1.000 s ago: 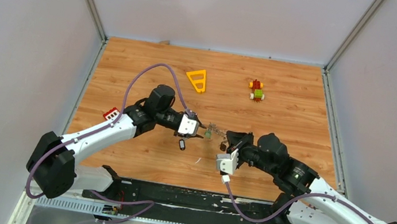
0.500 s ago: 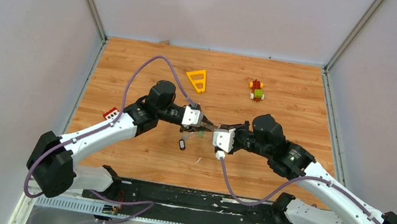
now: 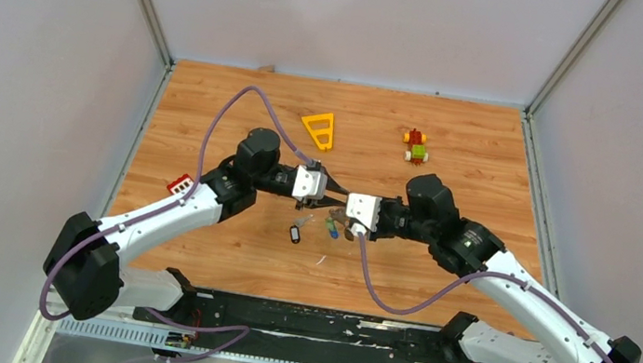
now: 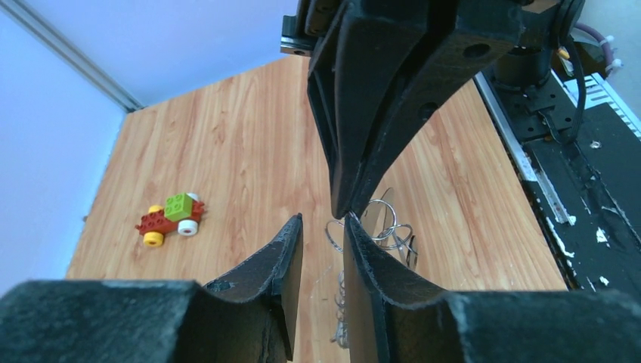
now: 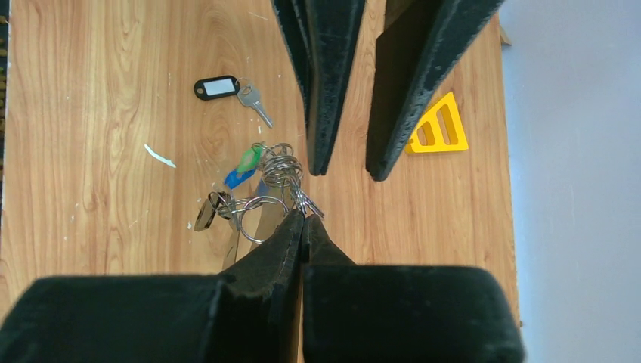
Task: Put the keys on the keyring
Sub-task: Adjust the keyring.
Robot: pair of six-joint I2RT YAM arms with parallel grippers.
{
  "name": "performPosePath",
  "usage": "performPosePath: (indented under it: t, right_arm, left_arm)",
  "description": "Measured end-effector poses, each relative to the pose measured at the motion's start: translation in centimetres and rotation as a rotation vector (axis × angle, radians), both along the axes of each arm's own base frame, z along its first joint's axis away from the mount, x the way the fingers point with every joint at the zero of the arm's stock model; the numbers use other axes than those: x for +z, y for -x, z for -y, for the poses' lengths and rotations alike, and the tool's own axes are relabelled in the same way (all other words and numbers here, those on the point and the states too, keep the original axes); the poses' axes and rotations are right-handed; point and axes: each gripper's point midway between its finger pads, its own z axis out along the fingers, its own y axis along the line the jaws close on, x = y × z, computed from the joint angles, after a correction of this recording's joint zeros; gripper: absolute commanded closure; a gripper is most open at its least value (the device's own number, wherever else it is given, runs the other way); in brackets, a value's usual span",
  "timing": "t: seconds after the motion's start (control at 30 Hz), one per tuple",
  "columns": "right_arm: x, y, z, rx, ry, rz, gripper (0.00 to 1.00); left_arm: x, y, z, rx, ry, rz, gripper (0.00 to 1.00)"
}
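Since a second ago, the right arm has been swung up and to the left from the lower middle of the top view, so that the right gripper [image 5: 303, 219] is now brought tip to tip with the left gripper [image 4: 323, 223] at the centre of the table [image 3: 485, 194]; the left gripper has been shifted only slightly upward. Both arms are seen bent at the elbow and stretched inward from the lower corners, wrists roughly level, fingers pointed at each other. The right fingers are pressed together and clamped on the keyring [image 5: 281, 168], a bunch of silver wire loops that is seen spilling out just beyond the tips. From the loops a blue tag [image 5: 236, 178] and a green tag [image 5: 249, 159] are hung, with a darker key [image 5: 204, 212] beside them, all lifted clear of the wood. The left fingers are held apart, a narrow gap being kept between them, and a thin strand of wire is seen within that gap in the left wrist view; whether it is touched cannot be told. A black-tagged key [image 5: 219, 87] is left lying flat on the table, apart from the bunch, at the upper left of the right wrist view. A yellow triangle [image 3: 318, 129] and a toy block figure [image 3: 414, 146] are placed toward the upper part of the top view, and a small red-and-white piece [image 3: 179, 185] is seen at the left edge. The wood-grain surface is enclosed by plain pale walls.
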Motion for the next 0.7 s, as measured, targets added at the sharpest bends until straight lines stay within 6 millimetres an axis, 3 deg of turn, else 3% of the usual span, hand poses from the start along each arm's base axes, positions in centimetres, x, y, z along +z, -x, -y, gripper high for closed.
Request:
performPosePath:
  t: [0.2, 0.4, 0.7]
  right_arm:
    - [0.8, -0.4, -0.1, -0.021, -0.046, -0.054, 1.0]
    - [1.3, -0.7, 0.6, -0.018, -0.121, -0.118, 1.0]
    - [1.9, 2.5, 0.9, 0.196, -0.197, -0.104, 1.0]
  left_arm:
    - [-0.6, 0.5, -0.1, -0.026, -0.013, -0.005, 0.67]
    - [-3.0, 1.8, -1.2, -0.103, -0.121, 0.039, 0.62]
    - [-3.6, 3.4, -2.8, -0.213, -0.216, 0.161, 0.61]
